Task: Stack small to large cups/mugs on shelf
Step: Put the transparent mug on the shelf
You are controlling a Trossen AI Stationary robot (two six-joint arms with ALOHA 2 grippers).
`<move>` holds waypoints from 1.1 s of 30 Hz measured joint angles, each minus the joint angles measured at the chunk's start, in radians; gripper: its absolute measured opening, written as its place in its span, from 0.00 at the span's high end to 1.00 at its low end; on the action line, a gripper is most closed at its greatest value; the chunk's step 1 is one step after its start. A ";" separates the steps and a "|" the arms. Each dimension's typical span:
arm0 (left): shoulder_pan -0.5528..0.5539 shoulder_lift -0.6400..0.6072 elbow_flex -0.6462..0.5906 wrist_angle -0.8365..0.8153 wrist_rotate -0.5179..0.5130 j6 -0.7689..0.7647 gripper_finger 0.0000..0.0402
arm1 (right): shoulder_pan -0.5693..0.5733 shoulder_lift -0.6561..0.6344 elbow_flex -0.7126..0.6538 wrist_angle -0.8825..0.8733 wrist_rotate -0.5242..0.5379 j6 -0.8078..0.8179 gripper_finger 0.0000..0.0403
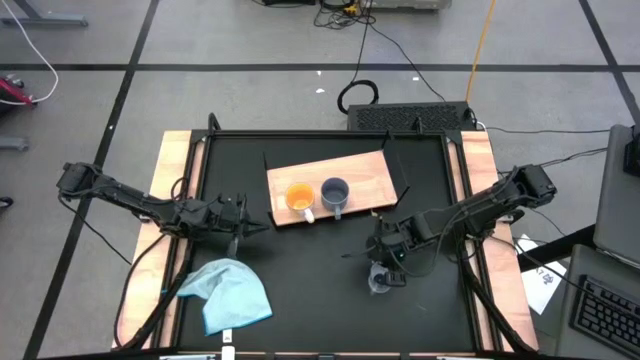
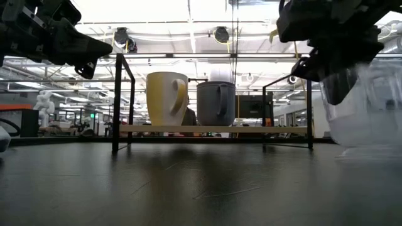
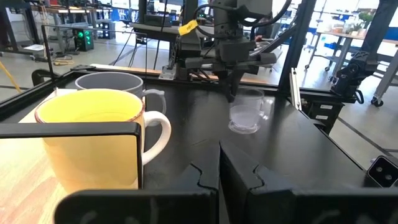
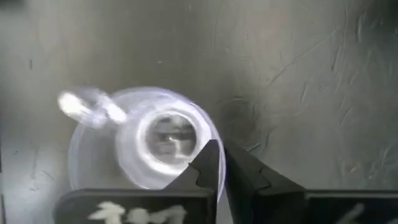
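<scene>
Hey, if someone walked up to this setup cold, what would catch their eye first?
Probably the orange cup and the grey-blue cup standing side by side on the wooden shelf in the middle of the table. Next, the right gripper poised directly over the clear cup on the black tabletop in front of the shelf, then the light blue cloth crumpled near the left arm.

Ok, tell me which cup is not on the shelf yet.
The clear cup. It stands on the black tabletop under the right gripper, while the orange cup and grey-blue cup sit on the shelf.
</scene>
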 joint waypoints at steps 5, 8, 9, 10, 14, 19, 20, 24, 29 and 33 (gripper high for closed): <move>0.000 0.000 0.000 0.000 0.000 0.000 0.98 | -0.017 0.000 0.000 0.004 0.003 -0.133 0.99; 0.000 0.000 0.000 0.000 0.000 0.000 0.98 | -0.023 0.000 0.000 0.014 0.014 -0.256 0.99; 0.000 0.000 0.000 0.000 0.000 0.000 0.98 | -0.023 0.000 0.000 0.013 0.033 -0.290 0.99; 0.000 0.000 0.000 -0.001 0.000 0.000 0.98 | -0.023 0.000 0.000 0.012 0.050 -0.322 0.99; 0.000 0.000 0.000 -0.015 0.000 0.000 0.98 | -0.021 0.000 0.000 0.013 0.057 -0.482 1.00; 0.000 0.000 0.000 -0.022 0.000 -0.001 0.98 | -0.017 0.000 0.000 0.014 0.058 -0.584 1.00; 0.000 0.000 0.000 -0.022 0.000 -0.001 0.98 | -0.017 0.000 0.000 0.014 0.058 -0.596 1.00; 0.000 0.000 0.000 -0.022 0.000 -0.001 0.98 | -0.011 0.000 0.001 0.010 0.058 -0.661 1.00; 0.000 0.000 0.000 -0.022 -0.001 -0.001 0.98 | 0.002 0.000 0.001 0.008 0.057 -0.712 1.00; 0.000 0.000 0.000 -0.021 -0.001 -0.002 0.98 | 0.016 0.000 0.001 0.008 0.057 -0.734 1.00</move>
